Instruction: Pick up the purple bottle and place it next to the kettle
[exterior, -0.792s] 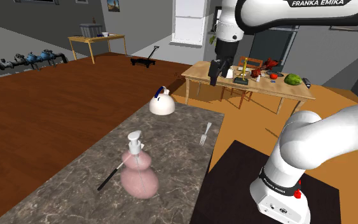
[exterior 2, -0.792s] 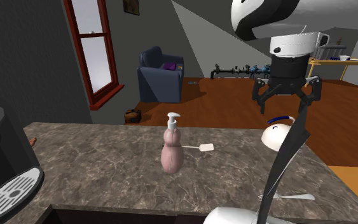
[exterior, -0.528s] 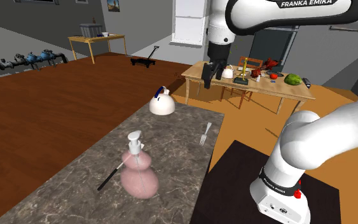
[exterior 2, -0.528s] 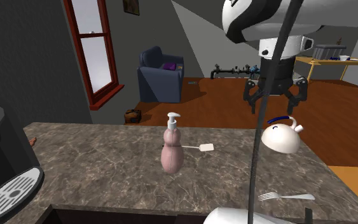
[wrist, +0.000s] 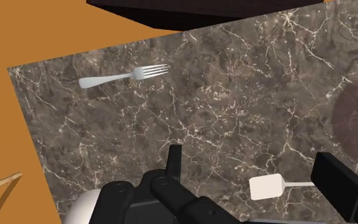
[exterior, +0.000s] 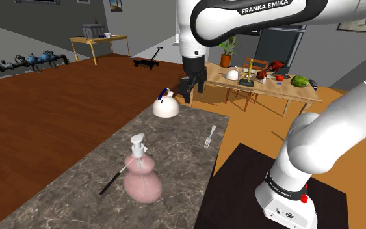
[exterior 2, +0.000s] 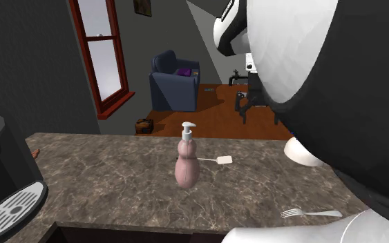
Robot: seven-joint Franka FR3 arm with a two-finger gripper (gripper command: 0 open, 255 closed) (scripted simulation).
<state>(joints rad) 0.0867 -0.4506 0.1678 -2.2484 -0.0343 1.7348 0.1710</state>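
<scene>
**Pincer open and empty by the kettle; bottle alone at the near end**

Pincer hangs over the far end of the counter, just to the shoulder view's right of the kettle and higher than it; no contact with it. In the wrist view the two black fingers stand wide apart; nothing clasped, just marble and the spatula's white head showing between them.

Bottle renders pink rather than purple, with a white pump; upright on the counter at the near end in the shoulder view; well apart from both kettle and pincer. In the wrist view its rounded pink body shows just beyond one finger.

Kettle is white, sitting at the counter's far corner; in the second exterior view the arm covers most of it.

Spatula: black handle, white head; lies flat just beside the bottle; cannot tell if they touch. In the wrist view its head is close to the finger on the bottle's side.

Fork lies flat near the counter's right edge in the shoulder view, between kettle and bottle lengthwise; near the dark stand.

Background: coffee machine at the second exterior view's left; blue armchair far off; dining table beyond the counter.
</scene>
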